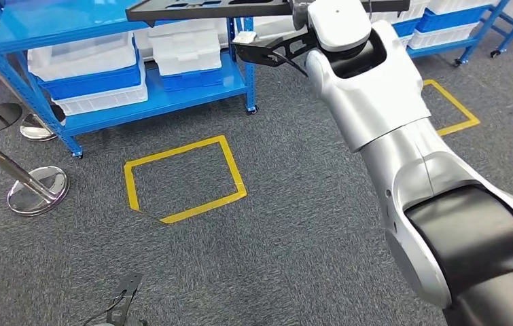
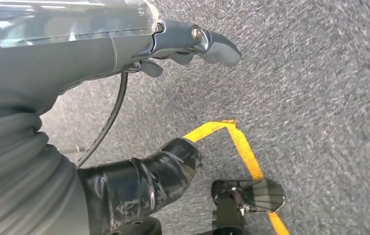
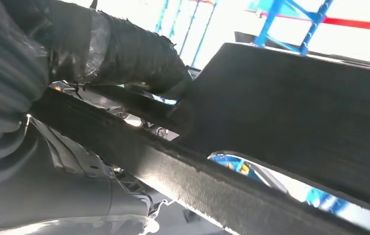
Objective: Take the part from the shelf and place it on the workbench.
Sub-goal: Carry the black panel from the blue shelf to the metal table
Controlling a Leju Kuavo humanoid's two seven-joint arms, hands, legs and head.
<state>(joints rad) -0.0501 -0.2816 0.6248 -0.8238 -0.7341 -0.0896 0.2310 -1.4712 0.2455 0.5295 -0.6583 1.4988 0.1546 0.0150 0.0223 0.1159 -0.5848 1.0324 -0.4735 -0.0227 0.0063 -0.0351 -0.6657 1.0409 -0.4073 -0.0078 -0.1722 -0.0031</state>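
Silver and black, the right arm fills the near side of the head view and reaches up toward the blue shelf; beyond it lies grey carpeted floor with a yellow tape rectangle; on the shelf sit white and blue bins. Held aloft before the shelf's upper level is the part, a flat black plate with cut-outs; the right hand pinches one edge of it, thumb above and fingers below. It looks stiff, thin and fairly light, yet long, so a one-edge hold probably lets it tip; a grip nearer its middle would likely be steadier. Hanging over the floor, the left hand holds nothing, fingers loosely apart.
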